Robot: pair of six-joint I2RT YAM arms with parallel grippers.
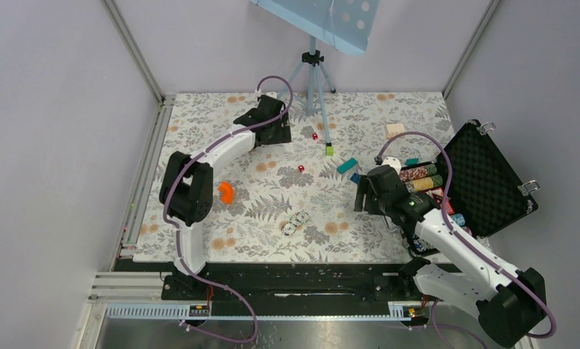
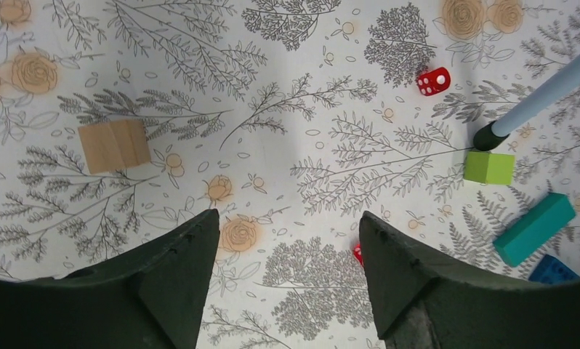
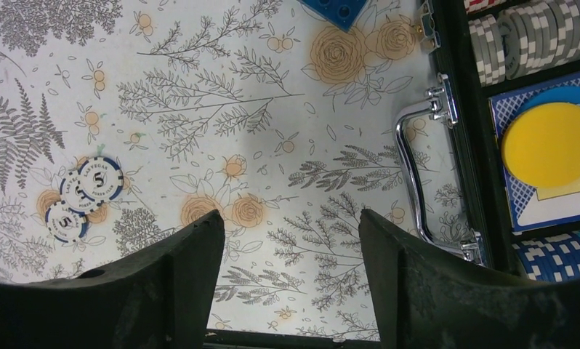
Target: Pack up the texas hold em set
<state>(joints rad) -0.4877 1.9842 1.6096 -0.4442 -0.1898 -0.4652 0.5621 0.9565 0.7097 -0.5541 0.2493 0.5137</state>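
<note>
Left gripper (image 2: 287, 222): I see the jaws spread, nothing between, red die (image 2: 433, 81) ahead.
Right gripper (image 3: 287, 218): jaws spread, empty, beside the open case (image 3: 472, 167).
Chips (image 3: 87, 195): loose on the cloth.

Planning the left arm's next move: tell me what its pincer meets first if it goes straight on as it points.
The left pincer would most likely meet the bare flowered tablecloth between its open fingers. A red die peeks out beside one finger and may get clipped; depth is unclear.
</note>
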